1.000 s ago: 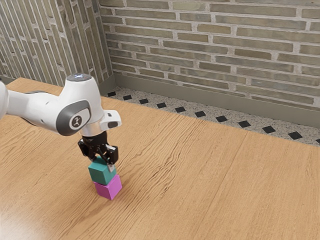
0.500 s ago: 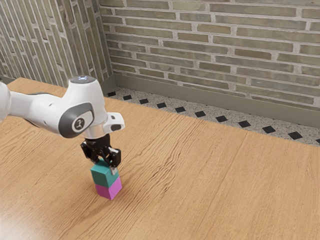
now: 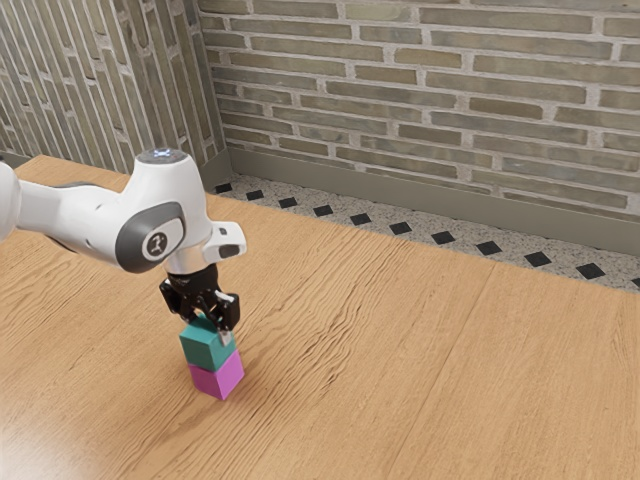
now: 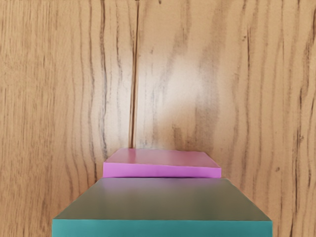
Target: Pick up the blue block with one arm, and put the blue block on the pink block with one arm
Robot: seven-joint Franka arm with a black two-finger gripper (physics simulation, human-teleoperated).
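Exterior view has the hand (image 3: 212, 318) clamped on the blue block (image 3: 203, 348) — directly beneath it, held just above the pink block (image 3: 218, 377) on the bench (image 3: 420, 380) — so lowering it onto the pink block before letting go looks next.

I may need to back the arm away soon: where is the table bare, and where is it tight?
Tight only at the blue block held just above the pink block, gripper over it. The table is bare from there across the exterior view's right to the tiled floor, and nearer the camera.
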